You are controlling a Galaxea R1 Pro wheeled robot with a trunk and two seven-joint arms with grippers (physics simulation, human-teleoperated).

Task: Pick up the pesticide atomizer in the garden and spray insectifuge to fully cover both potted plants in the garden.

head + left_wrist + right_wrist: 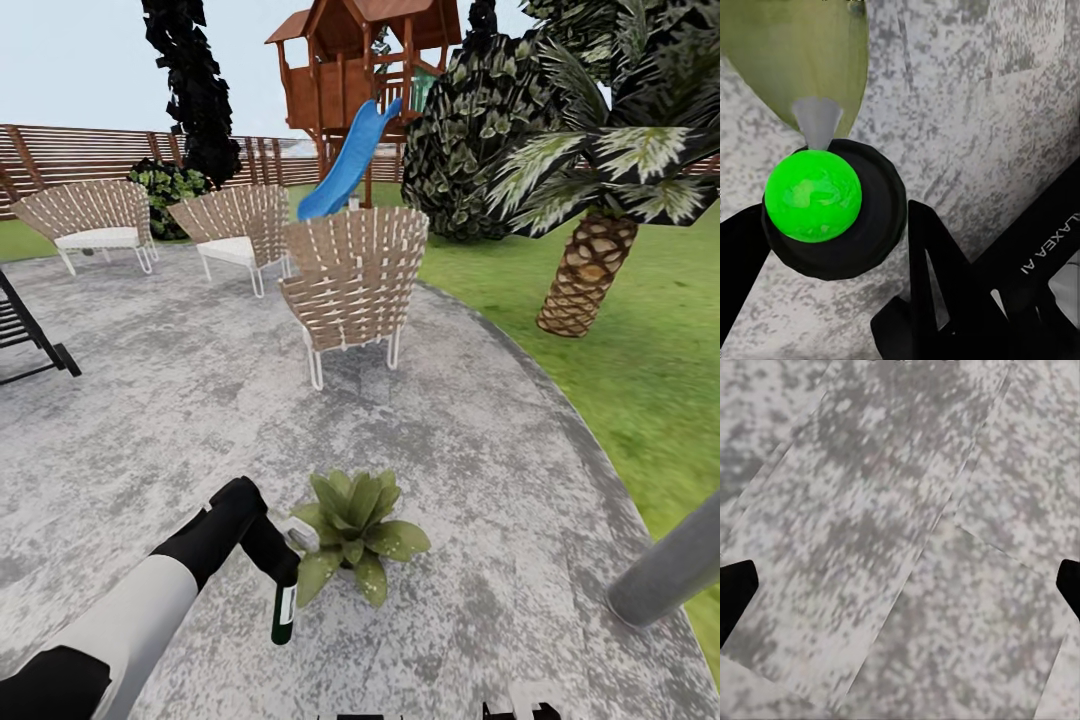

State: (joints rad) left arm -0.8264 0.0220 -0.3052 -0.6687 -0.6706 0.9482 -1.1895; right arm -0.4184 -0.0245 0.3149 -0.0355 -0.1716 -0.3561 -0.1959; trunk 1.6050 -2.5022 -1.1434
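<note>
One potted plant [355, 535], a low rosette of pointed green leaves, sits on the round grey paved patch [480, 450] just ahead of me. My left gripper [278, 552] is shut on the pesticide atomizer [283, 612], whose dark bottle hangs down right beside the plant's near-left leaves. In the left wrist view the atomizer [832, 217] appears end-on as a black round body with a bright green cap, its pale nozzle [817, 124] pointing at a leaf [795, 52]. My right gripper [900, 592] is open over bare paving.
Three woven chairs stand on the paving, the nearest [350, 280] straight beyond the plant. A grey post [668, 570] slants in at the lower right. A palm [590, 270] and lawn lie to the right. A wooden playhouse with a blue slide [350, 160] and the fence [80, 150] stand behind.
</note>
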